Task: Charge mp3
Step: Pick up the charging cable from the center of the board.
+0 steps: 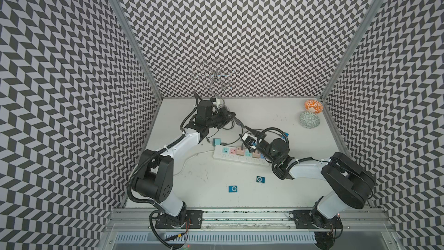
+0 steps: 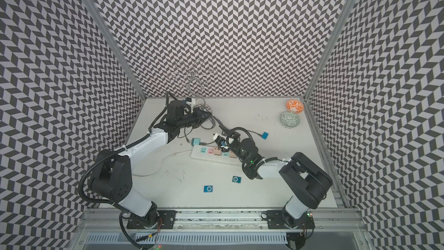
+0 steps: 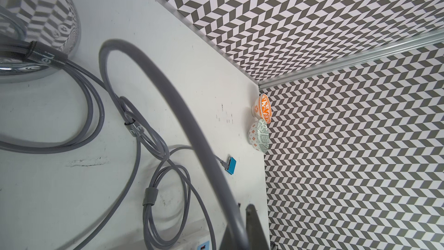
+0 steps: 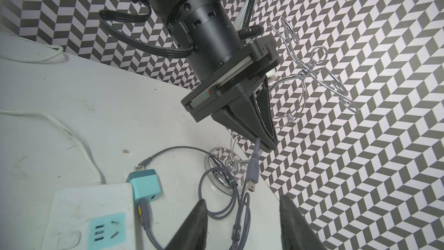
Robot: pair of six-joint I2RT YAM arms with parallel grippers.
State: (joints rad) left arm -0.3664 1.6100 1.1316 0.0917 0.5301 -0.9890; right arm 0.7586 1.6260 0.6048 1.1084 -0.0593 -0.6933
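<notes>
Pinching a smooth grey cable (image 4: 255,164) (round) is the wedge-shaped left claw (image 4: 268,145).

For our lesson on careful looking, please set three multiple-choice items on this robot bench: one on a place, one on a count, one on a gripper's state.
1. Where on the table do the orange bowl and the green bowl stand?
A. at the front edge
B. in the middle
C. in the far right corner

2. How many blue mp3 players lie with no cable in them?
A. two
B. one
C. five

3. The left gripper is
A. open and empty
B. shut on a grey cable
C. shut on a bowl

Key:
1 C: both top views show them side by side in that corner.
2 A: two lie loose near the front, while a third player has a cable plugged in.
3 B: the right wrist view shows its jaws pinching the cable just above the plug.
</notes>
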